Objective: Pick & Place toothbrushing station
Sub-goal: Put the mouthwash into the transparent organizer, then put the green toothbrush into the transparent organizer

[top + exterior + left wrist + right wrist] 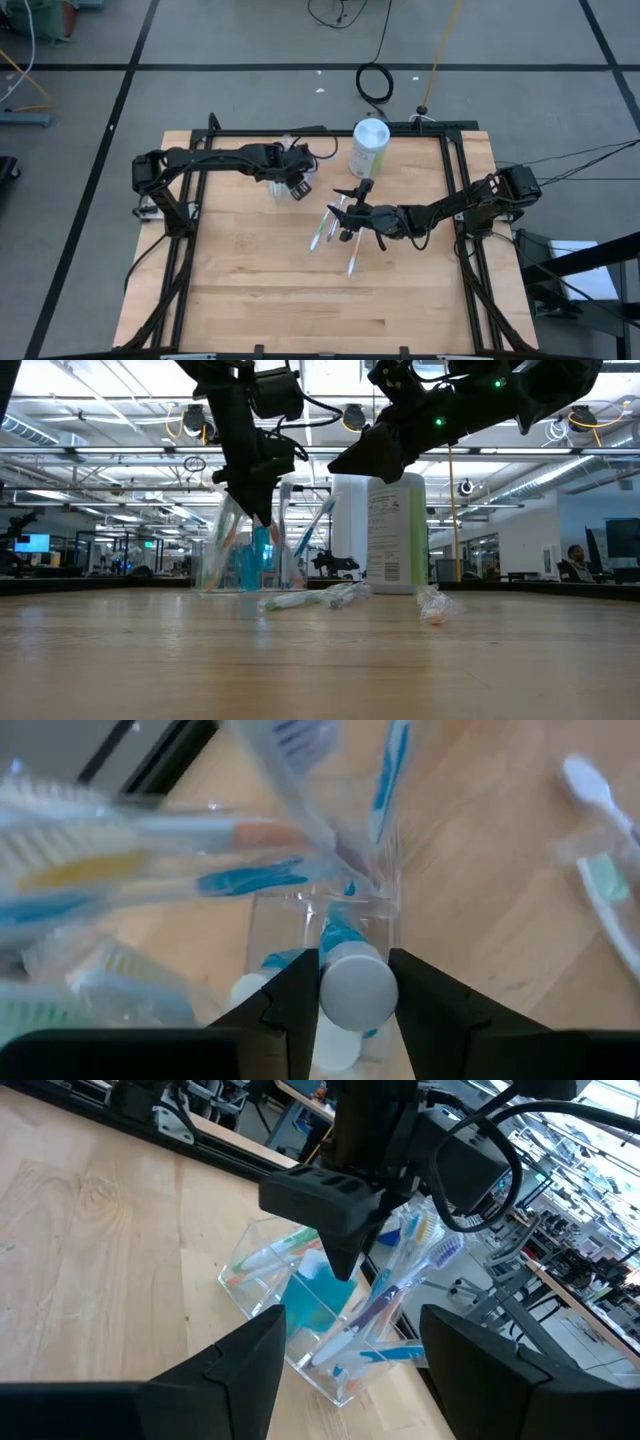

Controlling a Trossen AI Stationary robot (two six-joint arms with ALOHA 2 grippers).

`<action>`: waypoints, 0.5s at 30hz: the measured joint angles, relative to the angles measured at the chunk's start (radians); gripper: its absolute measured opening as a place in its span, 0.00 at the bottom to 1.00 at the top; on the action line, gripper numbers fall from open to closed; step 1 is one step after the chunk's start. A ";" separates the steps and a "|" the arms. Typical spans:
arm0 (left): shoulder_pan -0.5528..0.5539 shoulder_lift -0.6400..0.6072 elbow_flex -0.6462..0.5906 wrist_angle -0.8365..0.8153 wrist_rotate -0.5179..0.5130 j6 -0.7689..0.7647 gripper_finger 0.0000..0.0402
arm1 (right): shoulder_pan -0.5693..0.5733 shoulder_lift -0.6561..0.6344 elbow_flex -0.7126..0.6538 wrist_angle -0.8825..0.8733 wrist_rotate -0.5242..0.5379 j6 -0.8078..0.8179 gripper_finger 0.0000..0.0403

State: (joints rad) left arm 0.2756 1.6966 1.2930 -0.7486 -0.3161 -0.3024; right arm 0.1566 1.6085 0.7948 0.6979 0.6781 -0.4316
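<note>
The toothbrushing station is a clear plastic cup [279, 187] that stands on its base at the table's far left-centre, with toothbrushes [240, 878] and a teal tube [262, 555] in it. My left gripper [293, 184] reaches down into the cup from above and is part open around the tube's white cap [356, 986]. My right gripper [347, 206] hovers open and level at mid-table, right of the cup, with nothing between its fingers. Loose toothbrushes [330, 228] lie flat on the wood under it. My left gripper has the teal tube's white cap [356, 986], its top end, between the two part-open fingers [296, 1005]. The fingers slant down steeply from above into the cup's mouth. The tube stands roughly upright inside the cup, its lower part among the toothbrushes; whether it rests on the bottom I cannot tell.
A tall pale-green canister [369, 148] with a white lid stands at the far edge, right of the cup. Another wrapped toothbrush [352, 262] lies nearer the middle, and a small crumpled wrapper [434, 606] lies there too. Bare wood spreads over the table's near half.
</note>
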 joint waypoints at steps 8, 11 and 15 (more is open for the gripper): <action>0.000 0.000 0.000 -0.001 -0.001 0.150 0.44 | 0.000 0.000 0.000 0.000 0.000 0.000 0.55; 0.000 0.000 0.000 -0.001 -0.009 0.145 0.48 | 0.000 0.000 0.000 0.000 0.000 0.000 0.56; -0.001 -0.010 0.000 -0.008 -0.001 0.135 0.50 | 0.000 0.000 0.000 0.000 0.000 0.000 0.56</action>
State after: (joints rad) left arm 0.2743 1.6864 1.2932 -0.7567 -0.3168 -0.1669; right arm 0.1566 1.6085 0.7948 0.6979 0.6777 -0.4314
